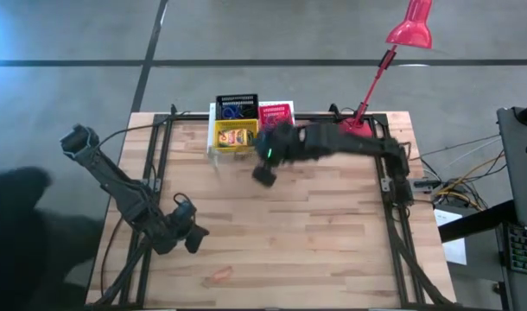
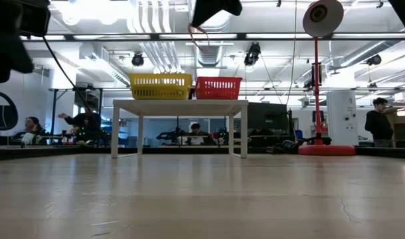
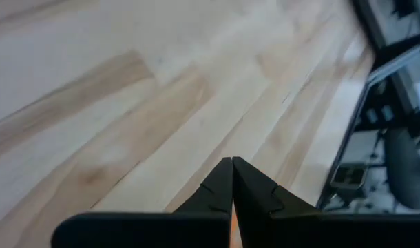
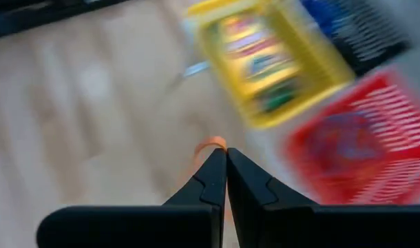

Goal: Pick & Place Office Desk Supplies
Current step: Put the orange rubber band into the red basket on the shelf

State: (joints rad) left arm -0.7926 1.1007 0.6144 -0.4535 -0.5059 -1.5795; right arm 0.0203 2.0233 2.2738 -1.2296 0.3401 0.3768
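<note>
The right gripper (image 4: pixel 226 160) was seen with its fingers pressed together, pinching a thin orange rubber band (image 4: pixel 208 146) whose loop showed just past the fingertips. In the high view this gripper (image 1: pixel 264 175) was held over the wooden table (image 1: pixel 315 242), just in front of the baskets, with the right arm stretched across from the far right corner. In the low view the orange band (image 2: pixel 197 36) was seen dangling from the dark gripper above the baskets.

The left gripper (image 3: pixel 232 180) was also seen with its fingers closed tight against each other, a sliver of something orange visible between them, and bare table planks lay beneath it. In the high view it (image 1: pixel 194 238) was parked near the front left part of the table, well apart from the baskets.

At the far edge of the table, a white stand (image 1: pixel 213 142) was seen bearing three mesh baskets. The yellow basket (image 1: pixel 235 136) was filled with a yellow-and-green crayon box (image 4: pixel 261 65). The black basket (image 1: pixel 237 106), behind the yellow one, held blue loops. The red basket (image 1: pixel 276 113) stood beside them, with blurred bands inside. A small orange item (image 1: pixel 220 276) lay near the table's front edge; what it was could not be told. A red desk lamp (image 1: pixel 410 28) stood at the far right corner.
</note>
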